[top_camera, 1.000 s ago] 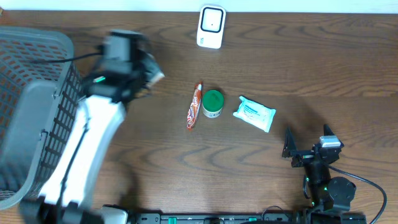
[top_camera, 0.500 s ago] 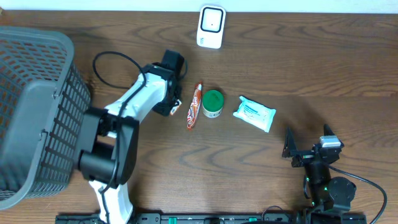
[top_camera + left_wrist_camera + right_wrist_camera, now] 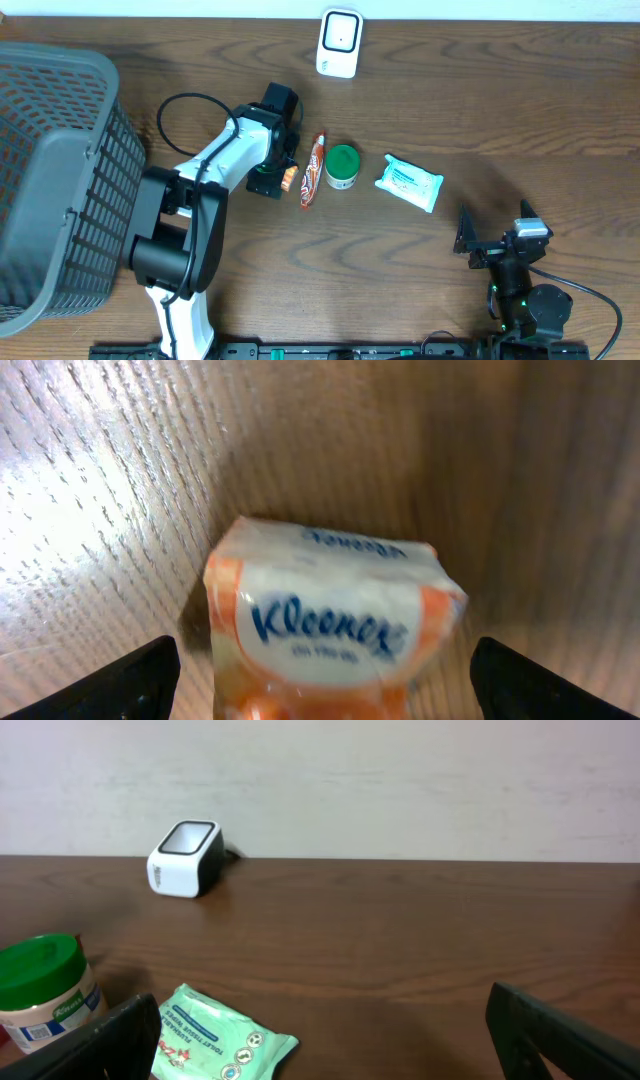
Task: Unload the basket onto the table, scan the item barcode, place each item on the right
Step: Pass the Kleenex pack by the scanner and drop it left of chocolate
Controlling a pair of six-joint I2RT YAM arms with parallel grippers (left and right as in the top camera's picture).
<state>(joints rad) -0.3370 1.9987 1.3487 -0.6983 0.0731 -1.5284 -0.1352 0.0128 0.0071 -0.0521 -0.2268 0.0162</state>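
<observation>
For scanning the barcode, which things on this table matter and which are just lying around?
Part of the job:
Kleenex pack
white scanner
left pincer, open astride the pack

Just lying about:
snack stick
green-lidded jar
wipes packet
basket
right pincer, open, off to the side

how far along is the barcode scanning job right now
Done: no scan is evident; the tube, jar and wipes pack lie apart from the scanner. In hand: the left gripper stands open around the Kleenex pack on the table, not gripping it; the right gripper is open, empty. Left: bringing an item's barcode to the scanner.
</observation>
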